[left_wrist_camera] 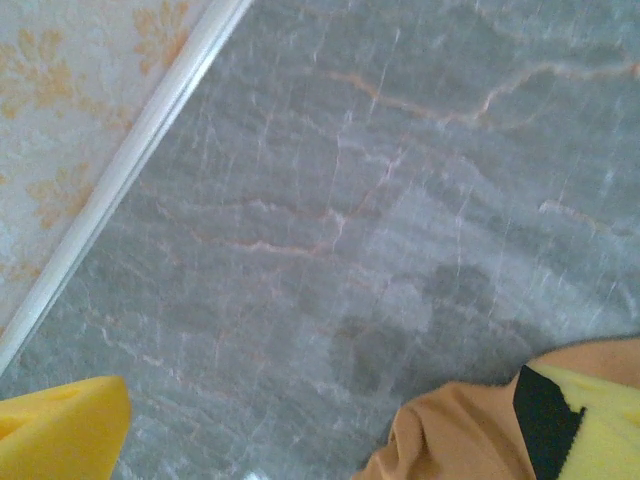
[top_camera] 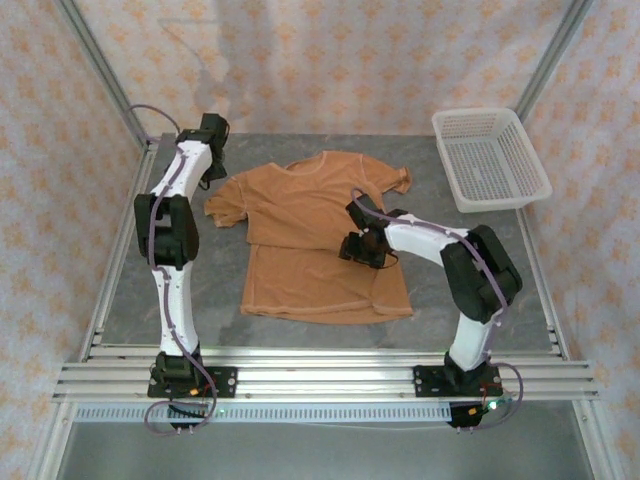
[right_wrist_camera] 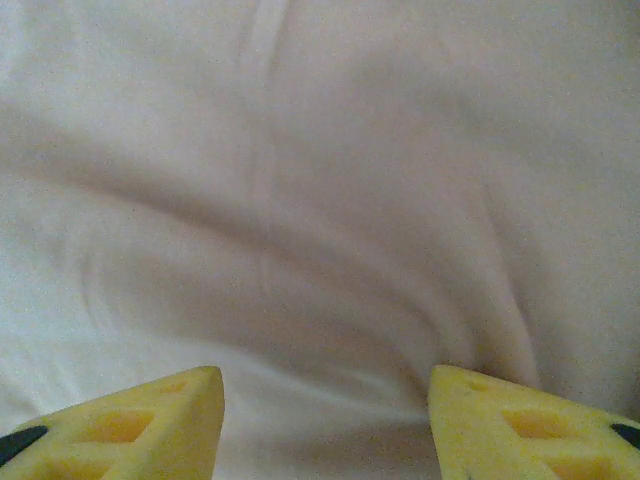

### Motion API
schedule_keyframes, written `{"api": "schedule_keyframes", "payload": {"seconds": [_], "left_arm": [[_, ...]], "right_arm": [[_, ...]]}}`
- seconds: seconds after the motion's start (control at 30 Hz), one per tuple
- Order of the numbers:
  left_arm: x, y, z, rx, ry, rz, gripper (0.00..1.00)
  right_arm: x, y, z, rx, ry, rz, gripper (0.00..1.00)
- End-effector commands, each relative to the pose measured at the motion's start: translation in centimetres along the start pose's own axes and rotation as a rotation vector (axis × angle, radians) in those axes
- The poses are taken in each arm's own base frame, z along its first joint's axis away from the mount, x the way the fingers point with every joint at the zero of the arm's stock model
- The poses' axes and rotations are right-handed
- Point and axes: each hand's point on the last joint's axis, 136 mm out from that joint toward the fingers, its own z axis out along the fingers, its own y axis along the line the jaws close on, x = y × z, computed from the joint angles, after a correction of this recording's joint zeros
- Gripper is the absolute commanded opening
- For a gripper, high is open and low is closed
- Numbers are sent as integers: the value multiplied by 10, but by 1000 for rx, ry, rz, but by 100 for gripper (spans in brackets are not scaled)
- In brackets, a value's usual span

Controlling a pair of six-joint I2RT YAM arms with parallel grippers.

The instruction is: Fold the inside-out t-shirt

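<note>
the inside-out t-shirt (top_camera: 300,210) lies spread on the grey marbled table (top_camera: 243,307), about midway between the two arms, with its collar towards the far side and its hem towards the arm bases. a straight edge runs across it at mid-height, and the upper part with the sleeves is wider than the lower part. a white basket (top_camera: 490,158) stands at the far right corner, well apart from the shirt. the left gripper (top_camera: 213,165) is at the far left of the table, just beside the shirt's left sleeve. in the left wrist view the left gripper (left_wrist_camera: 325,400) has its yellow fingers (left_wrist_camera: 60,430) spread wide with bare table between them. a bunched bit of the orange cloth (left_wrist_camera: 450,440) lies against the inner side of the other finger, not clamped. a white frame rail (left_wrist_camera: 130,160) runs along the table edge, with flowered wall covering behind it. the right gripper (top_camera: 362,250) hangs over the right middle of the shirt, the arm bent sharply at the elbow. in the right wrist view the right gripper (right_wrist_camera: 325,400) has its jaws partly apart, and the cloth (right_wrist_camera: 320,200), pale and washed out here, runs across the gap with soft wrinkles. i cannot tell whether the tips press on it.
</note>
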Motion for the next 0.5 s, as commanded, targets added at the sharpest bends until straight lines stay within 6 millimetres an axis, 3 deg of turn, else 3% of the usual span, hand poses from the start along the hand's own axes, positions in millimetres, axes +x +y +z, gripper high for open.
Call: {"api": "schedule_keyframes", "payload": {"seconds": [0.0,0.2,0.3,0.47], "left_arm": [[19,-14,-43,105,-5,29,93],[115,-71,-113,492,81,148,82],[169,-88,-129,646,159,167,78],[219,-88,-147,734,173,183,75]], "right_arm": [[13,-12,-40,65,-20,-72,57],[51,-32,-70,95,-21,-130,48],[74,-43,-71,133,-20,-156,47],[90,-53,-62,188,-39,-194,47]]}}
